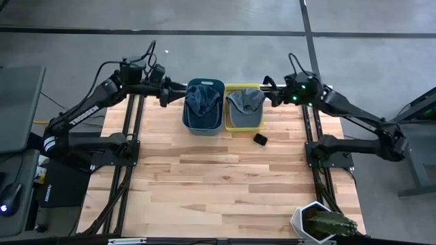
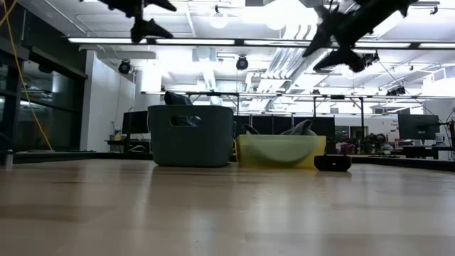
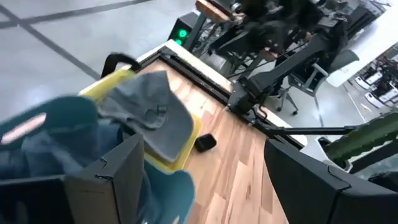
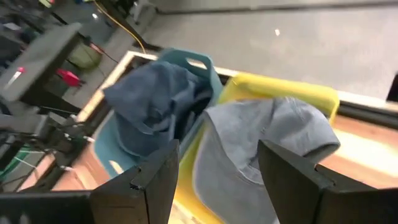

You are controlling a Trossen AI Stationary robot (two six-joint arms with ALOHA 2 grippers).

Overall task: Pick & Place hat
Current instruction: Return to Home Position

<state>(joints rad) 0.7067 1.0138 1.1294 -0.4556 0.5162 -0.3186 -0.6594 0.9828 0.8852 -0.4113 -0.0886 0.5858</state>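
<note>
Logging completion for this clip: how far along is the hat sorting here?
Done: a dark cap lies in the blue bin and a gray cap in the yellow bin; no cap shows on the table. In hand: nothing; the left end effector and right end effector hover open beside the bins. Left: seemingly only parking the arms.

A small black object (image 1: 260, 139) lies on the pale wooden tabletop (image 1: 218, 184), in its far half and a little right of centre. A spiky green plant (image 1: 332, 223) in a white angular pot (image 1: 303, 221) stands at the near right corner. Off the tabletop's left side sits a mouse (image 1: 8, 202) with a blue light, grey floor (image 1: 218, 17) crossed by dark lines lies beyond, and the low view shows ceiling strip lights (image 2: 213, 43).
</note>
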